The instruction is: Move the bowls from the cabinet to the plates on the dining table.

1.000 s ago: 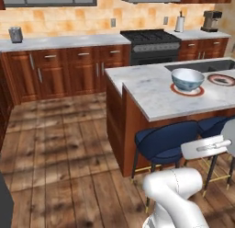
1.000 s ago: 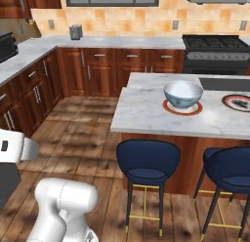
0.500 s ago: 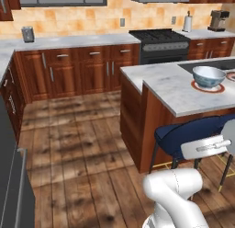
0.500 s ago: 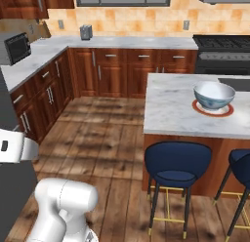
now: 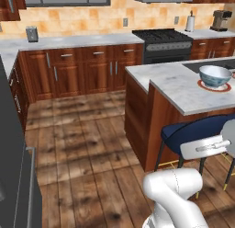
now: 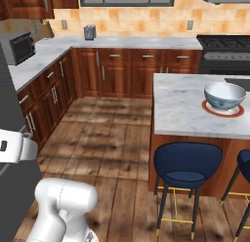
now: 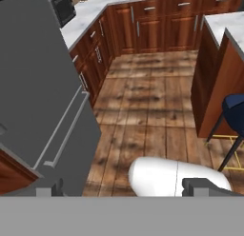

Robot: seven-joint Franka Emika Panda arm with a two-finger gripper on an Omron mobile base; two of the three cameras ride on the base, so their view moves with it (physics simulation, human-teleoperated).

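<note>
The grey-white bowl (image 5: 215, 76) is deep and round, glossy pale inside with a bluish patterned outside. It sits on a red-brown-rimmed plate (image 5: 214, 86) whose rim shows around its foot, on the white veined marble desk (image 5: 183, 87) above the blue stools (image 6: 187, 165). In the right base view, bowl and plate stand near the picture's right edge. No writing or labels can be read. The claw (image 7: 124, 188) shows only its dark fingertips (image 7: 199, 185), spread wide apart with nothing between them.
</note>
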